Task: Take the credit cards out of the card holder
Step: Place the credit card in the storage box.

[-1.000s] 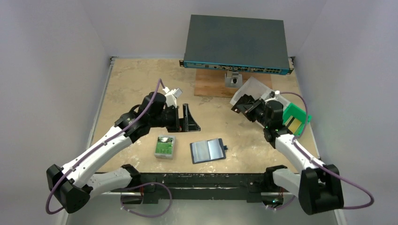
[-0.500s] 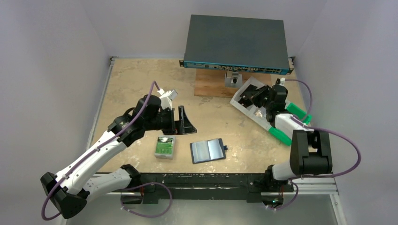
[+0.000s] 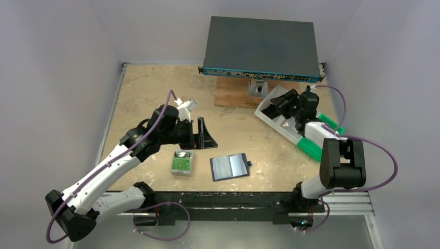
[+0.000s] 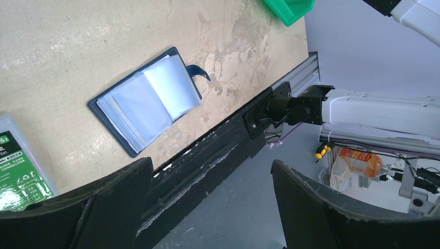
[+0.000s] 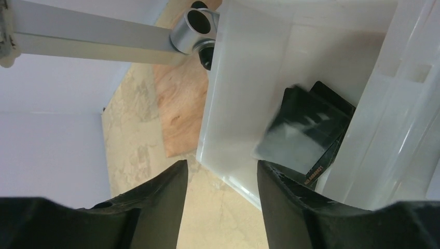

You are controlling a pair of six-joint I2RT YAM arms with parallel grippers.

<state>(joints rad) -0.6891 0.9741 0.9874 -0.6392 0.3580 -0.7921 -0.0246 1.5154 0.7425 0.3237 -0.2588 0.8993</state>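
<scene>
Tan table [image 3: 145, 88]: open card holder [image 3: 229, 167] lies at six o'clock; left gripper [image 3: 201, 134] at its ten o'clock, wide, empty; right gripper [image 5: 220, 174] parted, empty, over two o'clock bin [image 5: 244, 104] holding dark credit cards [image 5: 306, 136]

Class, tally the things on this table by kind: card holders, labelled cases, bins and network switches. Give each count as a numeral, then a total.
card holder: 1
grey case with green label: 1
bins: 2, the white bin and the green bin
network switch: 1
Total: 5
</scene>
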